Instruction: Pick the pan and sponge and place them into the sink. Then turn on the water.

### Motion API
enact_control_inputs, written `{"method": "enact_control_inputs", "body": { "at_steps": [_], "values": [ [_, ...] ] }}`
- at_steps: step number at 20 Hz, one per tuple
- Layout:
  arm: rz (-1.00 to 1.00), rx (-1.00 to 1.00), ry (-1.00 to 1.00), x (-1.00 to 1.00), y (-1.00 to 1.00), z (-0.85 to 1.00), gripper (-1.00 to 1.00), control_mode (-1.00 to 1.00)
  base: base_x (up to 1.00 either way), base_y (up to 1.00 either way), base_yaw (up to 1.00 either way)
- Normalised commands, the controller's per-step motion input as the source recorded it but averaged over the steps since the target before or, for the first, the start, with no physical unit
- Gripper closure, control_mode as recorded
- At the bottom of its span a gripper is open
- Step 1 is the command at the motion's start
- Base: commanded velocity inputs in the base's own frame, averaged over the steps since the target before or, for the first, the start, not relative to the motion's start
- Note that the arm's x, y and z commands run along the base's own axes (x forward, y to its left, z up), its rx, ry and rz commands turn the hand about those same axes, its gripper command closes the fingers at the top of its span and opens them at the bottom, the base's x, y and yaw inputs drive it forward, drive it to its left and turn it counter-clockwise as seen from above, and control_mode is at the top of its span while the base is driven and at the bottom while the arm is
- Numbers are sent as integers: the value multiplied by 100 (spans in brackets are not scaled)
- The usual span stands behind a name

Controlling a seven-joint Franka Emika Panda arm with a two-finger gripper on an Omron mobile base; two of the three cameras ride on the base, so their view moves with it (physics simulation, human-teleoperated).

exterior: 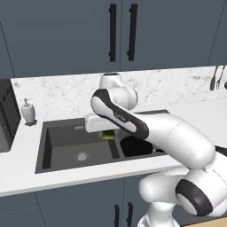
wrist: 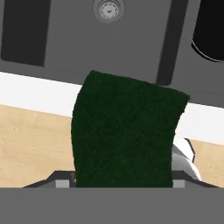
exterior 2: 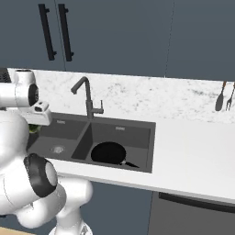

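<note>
My gripper [exterior: 106,131] hangs over the left basin of the dark grey sink [exterior: 44,133] and is shut on the sponge [exterior: 107,135]. In the hand view the sponge's dark green side [wrist: 127,131] hides the fingertips, with the left basin's drain [wrist: 108,8] above it. The round black pan [exterior 2: 109,153] lies in the right basin, its handle pointing to the front right. It also appears as the pan [exterior: 135,146] behind my forearm. The dark gooseneck faucet [exterior 2: 87,98] stands behind the divider; water is out of view at its spout.
A white soap dispenser [exterior: 29,111] stands on the counter left of the sink. Utensils [exterior 2: 225,98] hang on the marble backsplash at the far right. Dark cabinets [exterior: 119,33] hang above. My own forearm crosses in front of the right basin.
</note>
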Motion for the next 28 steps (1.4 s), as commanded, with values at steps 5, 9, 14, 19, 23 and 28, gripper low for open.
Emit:
{"method": "enact_control_inputs", "body": {
  "at_steps": [5, 9, 14, 19, 23, 28],
  "values": [
    [0, 0, 4, -19, -100, 1, 100, -100, 0, 0, 0],
    [0, 0, 12, 0, -100, 0, 100, -100, 0, 0, 0],
    [0, 0, 7, 1, -100, 0, 100, -100, 0, 0, 0],
    [0, 0, 2, 15, -100, -16, 100, -100, 0, 0, 0],
    [0, 0, 0, 30, -90, -63, 100, -100, 0, 0, 0],
    [0, 0, 0, 56, -59, -93, 100, -100, 0, 0, 0]
  ]
}}
